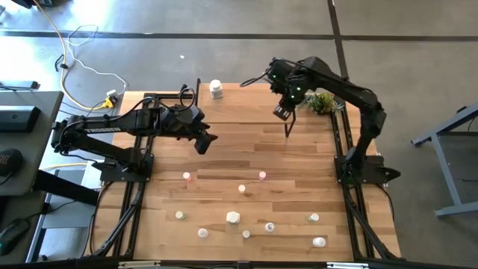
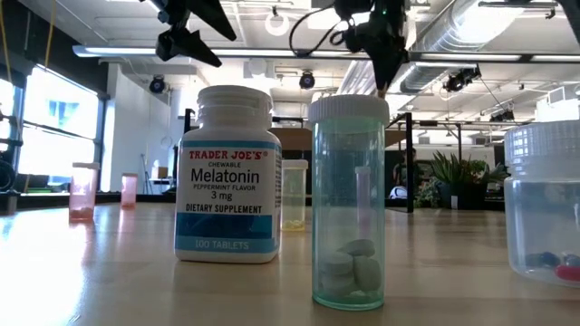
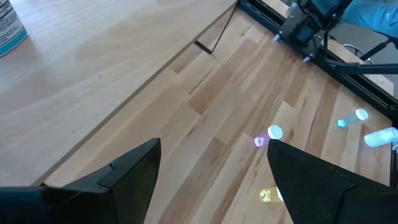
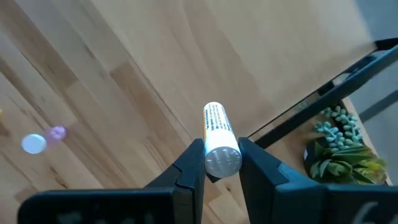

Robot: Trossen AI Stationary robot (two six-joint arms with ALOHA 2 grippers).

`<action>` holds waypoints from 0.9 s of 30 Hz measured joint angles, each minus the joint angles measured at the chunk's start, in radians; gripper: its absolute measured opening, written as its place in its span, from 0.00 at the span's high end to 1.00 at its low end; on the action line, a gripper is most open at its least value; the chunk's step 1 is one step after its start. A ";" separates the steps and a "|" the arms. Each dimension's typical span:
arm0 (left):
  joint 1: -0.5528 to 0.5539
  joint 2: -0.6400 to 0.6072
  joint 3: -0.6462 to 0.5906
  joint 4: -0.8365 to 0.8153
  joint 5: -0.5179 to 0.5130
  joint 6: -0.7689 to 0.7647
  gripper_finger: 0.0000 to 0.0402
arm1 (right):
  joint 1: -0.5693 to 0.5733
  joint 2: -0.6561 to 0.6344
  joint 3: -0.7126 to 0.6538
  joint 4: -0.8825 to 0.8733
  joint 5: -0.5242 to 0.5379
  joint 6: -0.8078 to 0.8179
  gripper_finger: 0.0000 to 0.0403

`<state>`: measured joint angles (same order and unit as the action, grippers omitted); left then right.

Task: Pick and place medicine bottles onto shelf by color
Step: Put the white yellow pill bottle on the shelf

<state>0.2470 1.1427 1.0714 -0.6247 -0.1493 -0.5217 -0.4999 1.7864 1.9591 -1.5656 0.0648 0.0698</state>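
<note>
Several small bottles stand scattered on the near half of the tabletop, among them a pink one [image 1: 262,175], a green one [image 1: 314,217] and a blue one [image 1: 269,226]. The shelf [image 1: 246,104] is a light-wood board at the far side; a white bottle [image 1: 216,90] stands on it. My right gripper [image 1: 284,112] hangs above the shelf's right part, shut on a slim white-labelled bottle [image 4: 216,124]. My left gripper [image 1: 203,138] hovers open over the table just near of the shelf's left part [image 3: 211,168], touching nothing. My right gripper pinches the slim bottle between its two fingers [image 4: 193,165] at the capped end [image 4: 222,158]. The labelled body sticks out past the fingertips. The bottle is lifted clear, above the shelf's edge.
A small potted plant [image 1: 321,101] sits at the shelf's right end, close to my right gripper. Black frame rails [image 1: 134,194] run along both table sides. In the low view, a Melatonin bottle [image 2: 228,172] and a clear green vial [image 2: 349,199] stand close to the camera.
</note>
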 joint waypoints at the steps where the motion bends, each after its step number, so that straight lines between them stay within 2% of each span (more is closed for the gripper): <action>1: 0.000 0.000 0.000 0.000 0.000 0.000 0.29 | 0.000 0.011 0.000 -0.005 -0.002 -0.001 0.84; 12: 0.000 0.000 0.000 0.000 0.000 0.001 0.29 | -0.006 0.061 0.000 -0.005 -0.058 -0.052 0.84; 27: 0.000 0.000 0.000 0.000 0.001 0.001 0.29 | -0.024 0.061 -0.007 -0.005 -0.063 -0.052 0.84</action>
<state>0.2470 1.1427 1.0714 -0.6243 -0.1486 -0.5209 -0.5243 1.8469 1.9524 -1.5711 0.0017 0.0177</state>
